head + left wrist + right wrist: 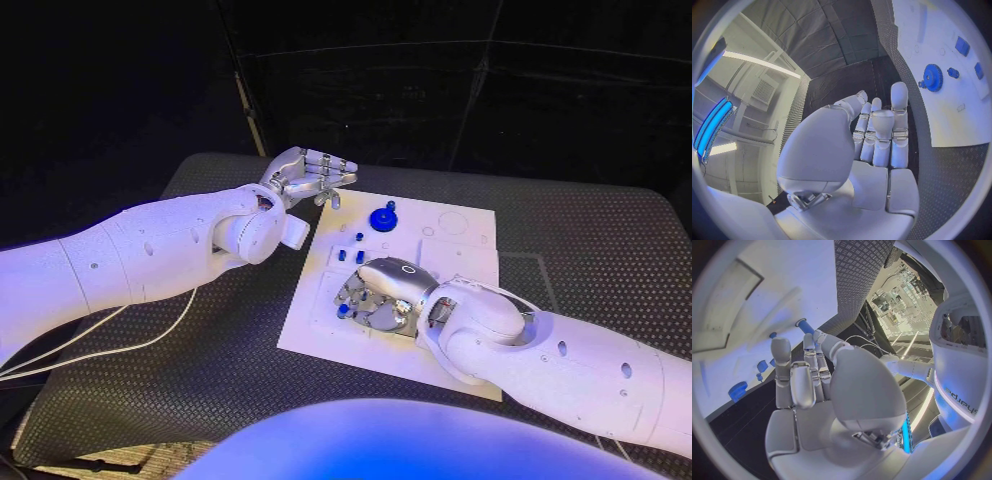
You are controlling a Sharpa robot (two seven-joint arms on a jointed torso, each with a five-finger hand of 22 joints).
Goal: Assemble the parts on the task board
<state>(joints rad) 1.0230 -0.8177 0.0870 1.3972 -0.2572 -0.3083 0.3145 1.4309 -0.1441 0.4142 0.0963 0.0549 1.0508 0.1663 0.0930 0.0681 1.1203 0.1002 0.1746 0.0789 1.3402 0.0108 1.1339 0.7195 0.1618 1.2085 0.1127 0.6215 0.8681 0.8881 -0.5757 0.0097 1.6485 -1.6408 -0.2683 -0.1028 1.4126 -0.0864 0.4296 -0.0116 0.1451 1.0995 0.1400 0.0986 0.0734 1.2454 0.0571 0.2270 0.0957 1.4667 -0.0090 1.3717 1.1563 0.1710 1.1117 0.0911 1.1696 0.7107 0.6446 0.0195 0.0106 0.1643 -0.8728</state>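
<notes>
Black table with a diamond-tread mat, dark panelled wall behind. At its middle, task board: flat white rectangular plate, matte, with shallow round and square recesses. Toward the board's far side, blue gear, toothed disc with a raised hub, also seen at and. Just nearer, small blue blocks standing in the board. Blue cylindrical peg at the fingertips of the right hand.

Left hand, smooth silver segments on a white wrist, raised at the board's far-left corner: fingers loosely curled and together, nothing in them, touching nothing. Right hand palm-down over the board's near-left part, fingers clear of the plate and at a small blue piece; cannot tell whether gripped or merely touched.
</notes>
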